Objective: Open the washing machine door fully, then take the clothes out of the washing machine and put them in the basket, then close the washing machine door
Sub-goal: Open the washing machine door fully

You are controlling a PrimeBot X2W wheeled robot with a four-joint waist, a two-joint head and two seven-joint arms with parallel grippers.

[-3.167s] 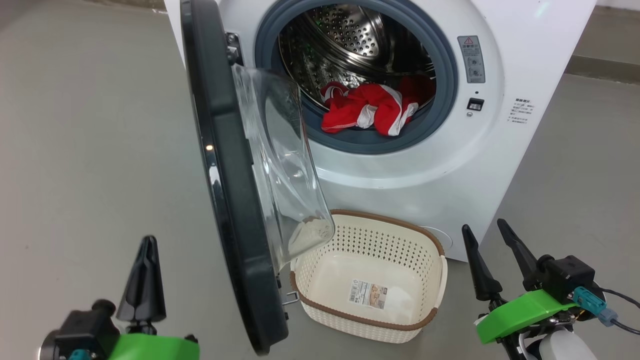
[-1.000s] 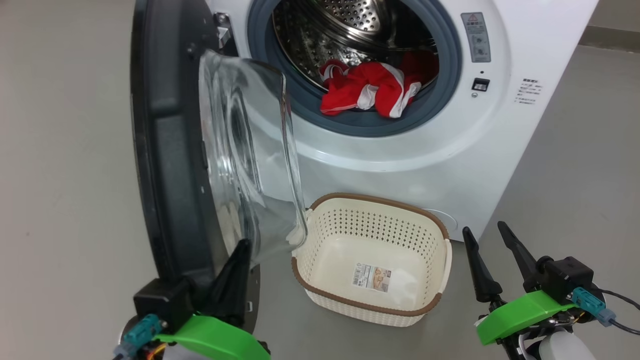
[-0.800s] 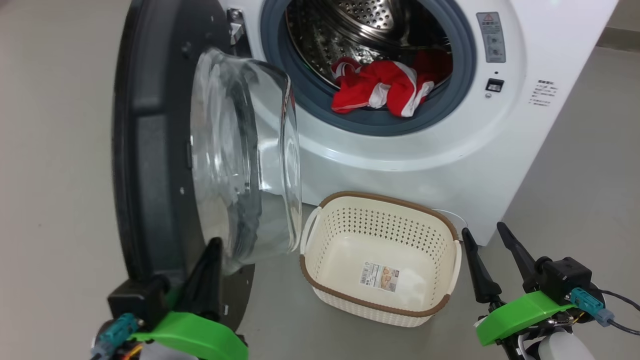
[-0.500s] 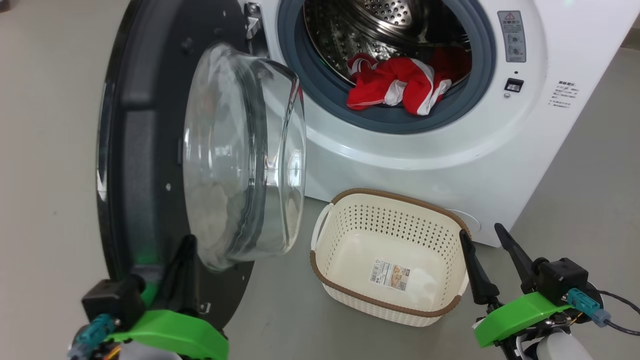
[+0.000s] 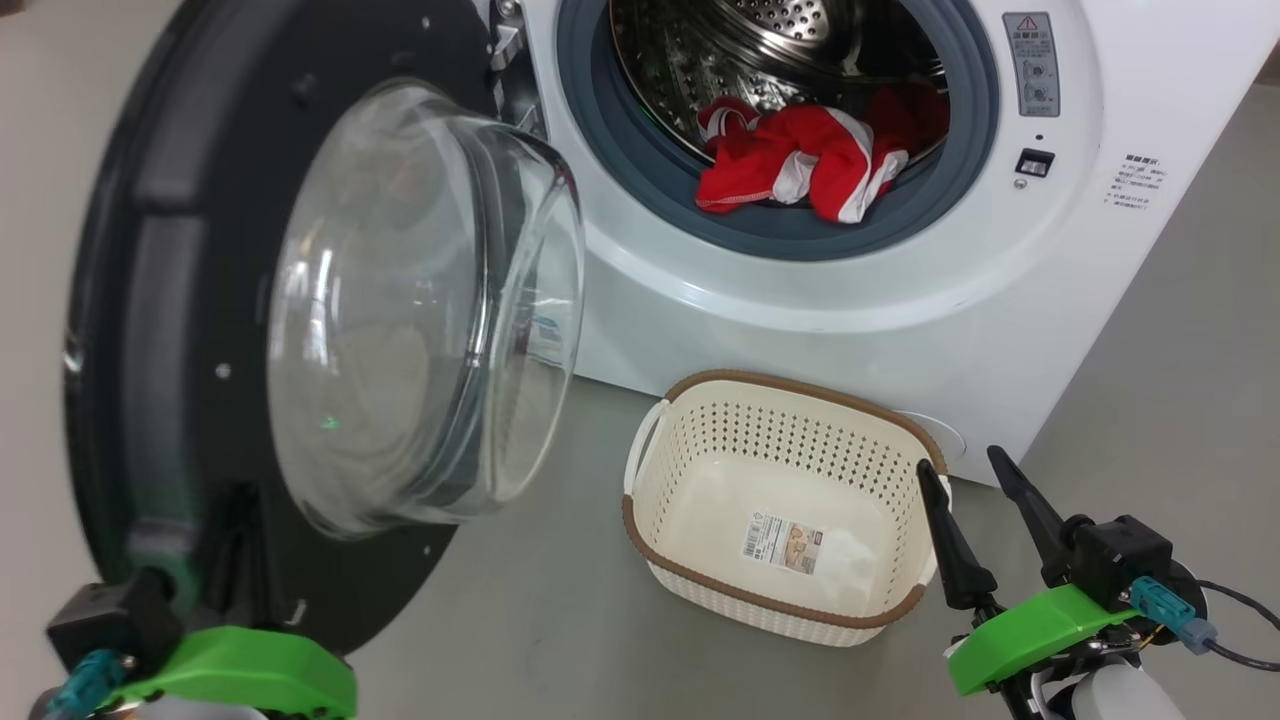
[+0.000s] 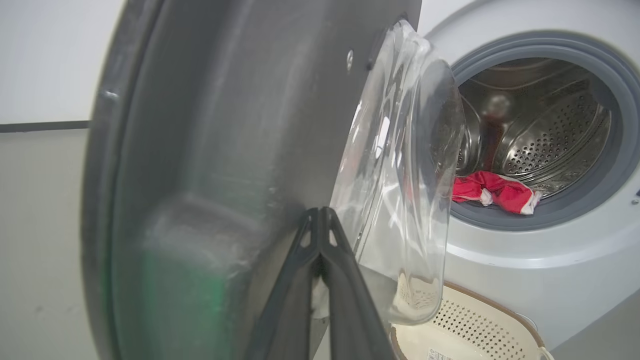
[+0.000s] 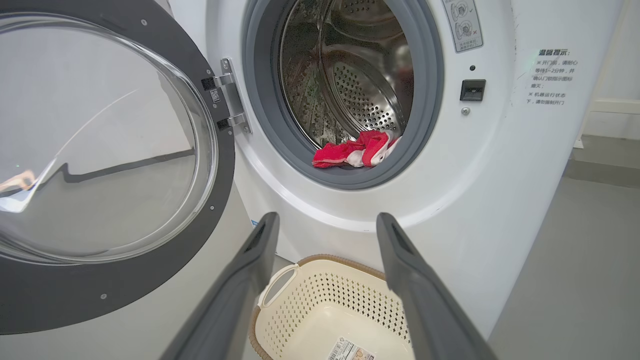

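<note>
Left claw (image 6: 319, 214) — at the door (image 6: 225, 125), low

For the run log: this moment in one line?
door: wide open | left pincer: shut, at door's inside | right pincer: open, beside basket | clothes: in drum | basket: empty

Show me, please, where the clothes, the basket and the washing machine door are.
clothes (image 5: 800, 165): head view, red bundle's middle.
basket (image 5: 790, 440): head view, perforated far wall.
washing machine door (image 7: 100, 150): right wrist view, glass bowl.
</note>
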